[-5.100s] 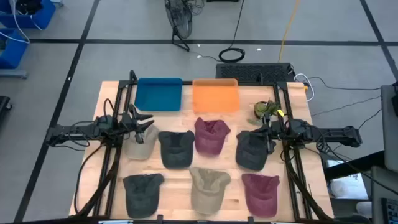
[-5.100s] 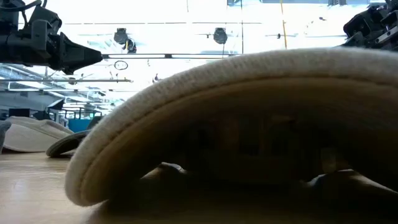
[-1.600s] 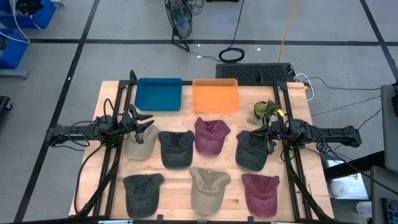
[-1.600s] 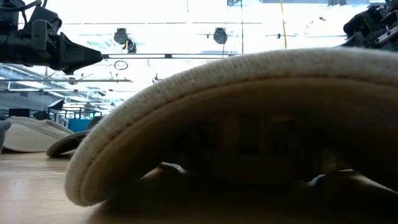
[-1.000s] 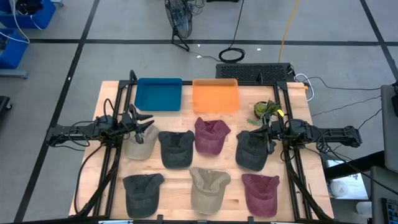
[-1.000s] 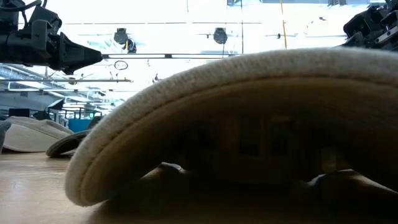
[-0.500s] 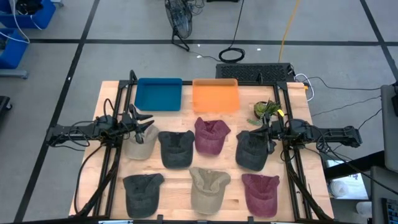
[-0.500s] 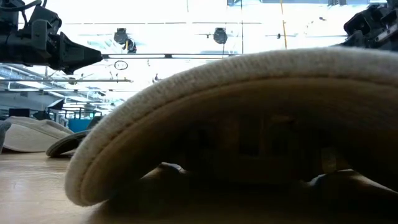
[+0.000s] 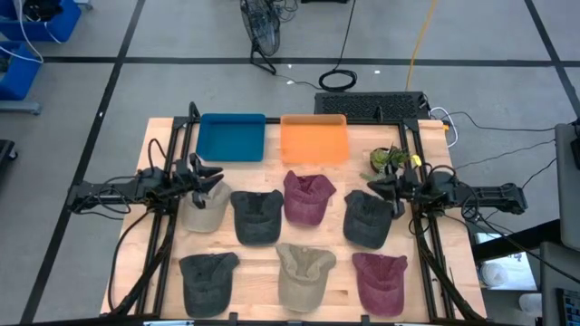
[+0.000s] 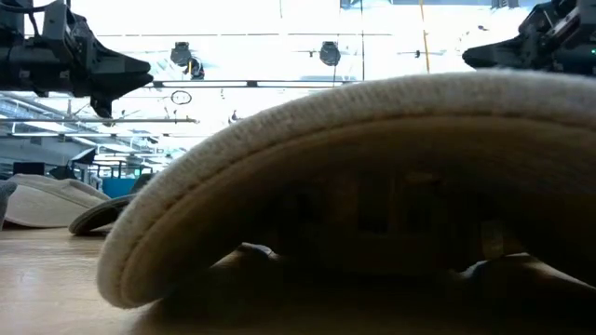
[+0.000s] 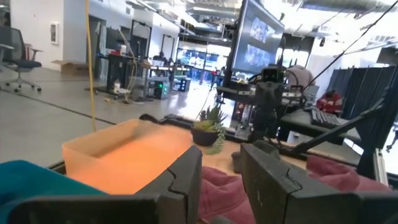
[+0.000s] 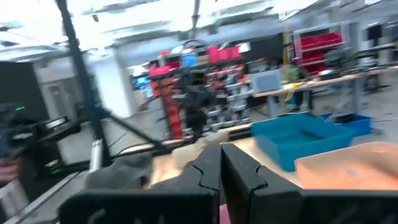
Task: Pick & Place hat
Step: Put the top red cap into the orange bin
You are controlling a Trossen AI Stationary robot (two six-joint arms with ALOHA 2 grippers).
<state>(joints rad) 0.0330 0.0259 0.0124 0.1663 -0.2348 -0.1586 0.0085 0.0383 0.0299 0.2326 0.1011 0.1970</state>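
So basically nothing's placed yet | seven hats on table, both bins at far edge empty | left gripper slightly open, right gripper nearly closed, both holding nothing

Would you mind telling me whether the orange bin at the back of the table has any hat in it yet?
Empty. The high view shows the orange bin as bare orange inside, and the hats all lie on the table.

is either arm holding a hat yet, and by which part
No. The left tool is slightly open and empty over the beige cap; the right tool is shut and empty.
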